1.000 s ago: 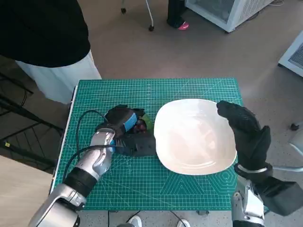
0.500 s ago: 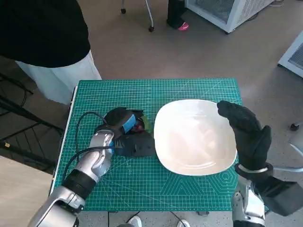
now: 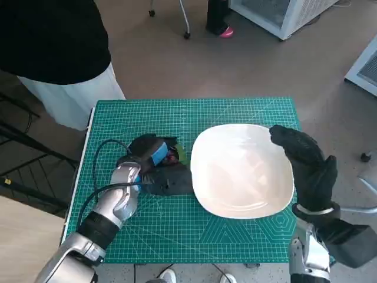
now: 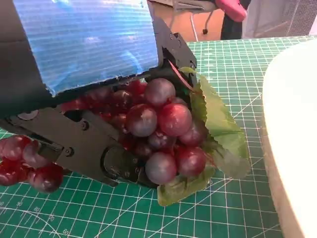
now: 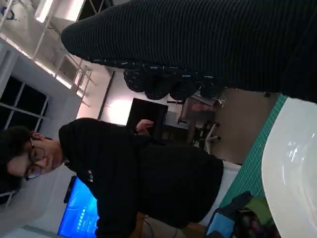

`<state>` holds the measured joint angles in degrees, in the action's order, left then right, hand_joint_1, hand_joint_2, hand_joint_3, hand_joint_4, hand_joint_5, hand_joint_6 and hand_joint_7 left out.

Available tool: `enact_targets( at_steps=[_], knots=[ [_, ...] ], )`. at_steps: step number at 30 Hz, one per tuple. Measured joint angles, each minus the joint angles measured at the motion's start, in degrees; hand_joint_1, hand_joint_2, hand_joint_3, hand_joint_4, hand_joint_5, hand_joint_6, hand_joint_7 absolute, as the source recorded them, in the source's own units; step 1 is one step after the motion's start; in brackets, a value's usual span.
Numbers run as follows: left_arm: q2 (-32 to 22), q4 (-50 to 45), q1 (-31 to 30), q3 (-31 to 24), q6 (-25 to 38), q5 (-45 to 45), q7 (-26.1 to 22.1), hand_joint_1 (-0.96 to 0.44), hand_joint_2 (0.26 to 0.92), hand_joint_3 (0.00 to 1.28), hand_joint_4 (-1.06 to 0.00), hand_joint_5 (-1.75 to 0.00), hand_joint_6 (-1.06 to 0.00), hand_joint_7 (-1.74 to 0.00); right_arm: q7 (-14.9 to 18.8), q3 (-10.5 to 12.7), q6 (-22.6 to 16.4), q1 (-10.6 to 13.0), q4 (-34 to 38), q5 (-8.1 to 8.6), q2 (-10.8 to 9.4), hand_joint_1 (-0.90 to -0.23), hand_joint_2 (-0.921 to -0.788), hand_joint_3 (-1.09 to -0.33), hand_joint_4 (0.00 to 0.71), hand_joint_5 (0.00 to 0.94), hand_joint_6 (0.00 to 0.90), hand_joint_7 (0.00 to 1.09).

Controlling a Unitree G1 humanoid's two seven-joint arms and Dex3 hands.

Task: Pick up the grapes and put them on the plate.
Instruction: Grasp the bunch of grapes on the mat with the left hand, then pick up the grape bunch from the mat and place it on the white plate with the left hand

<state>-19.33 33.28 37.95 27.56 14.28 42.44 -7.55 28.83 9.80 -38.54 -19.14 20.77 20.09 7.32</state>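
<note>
The left hand [image 3: 154, 154] was closed around the grapes [image 4: 158, 129] — its black fingers [image 4: 94, 148] wrapped the dark red bunch, and a green leaf [image 4: 220, 134] stuck out on the side toward the plate [image 3: 241, 170]. The bunch was low over the green mat [image 3: 177, 236], just beside the plate's rim. The right hand [image 3: 306, 162] held nothing, its fingers loosely apart, at the far edge of the plate — opposite to the left hand.

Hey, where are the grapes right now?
In the head view the grapes sit on the green mat, under the left hand, just left of the plate. The left wrist view shows its fingers around the bunch.
</note>
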Motion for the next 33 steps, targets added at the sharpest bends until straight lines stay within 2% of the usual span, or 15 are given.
enact_targets(
  at_steps=[15,19,25,30,33],
  knots=[
    [-1.6,-6.9,-2.7,-0.9,2.8,0.1,-3.2,0.00,0.920,0.10,-0.63,-1.40,-0.67,-0.95,0.0,0.0,0.0,0.0,0.0,0.02,0.0,-0.420,-0.921,-0.561,0.591,0.000,0.556,0.00],
    [-3.2,-13.1,-5.5,-1.9,4.4,0.2,-5.0,0.01,0.921,0.12,-0.56,-1.47,-0.69,-0.91,0.1,0.0,0.0,0.0,0.0,0.08,-0.1,-0.420,-0.921,-0.561,0.591,0.001,0.556,0.00],
    [-5.2,-22.4,-8.5,-3.7,6.4,0.5,-6.6,0.01,0.921,0.12,-0.56,-1.48,-0.69,-0.91,0.1,0.0,0.0,0.0,0.0,0.16,0.0,-0.420,-0.921,-0.560,0.591,0.001,0.556,0.00],
    [-6.2,-28.5,-10.5,-5.6,8.2,0.8,-7.4,0.00,0.921,0.12,-0.60,-1.30,-0.61,-1.12,0.1,-0.2,0.0,-0.2,0.0,0.14,-0.2,-0.421,-0.921,-0.560,0.591,0.000,0.556,0.00],
    [-6.8,-34.4,-12.5,-7.3,9.5,1.2,-7.8,0.00,0.921,0.12,-0.62,-1.26,-0.59,-1.17,0.1,-0.1,0.0,-0.2,0.0,0.15,-0.2,-0.422,-0.921,-0.560,0.592,0.000,0.556,0.00]
  ],
)
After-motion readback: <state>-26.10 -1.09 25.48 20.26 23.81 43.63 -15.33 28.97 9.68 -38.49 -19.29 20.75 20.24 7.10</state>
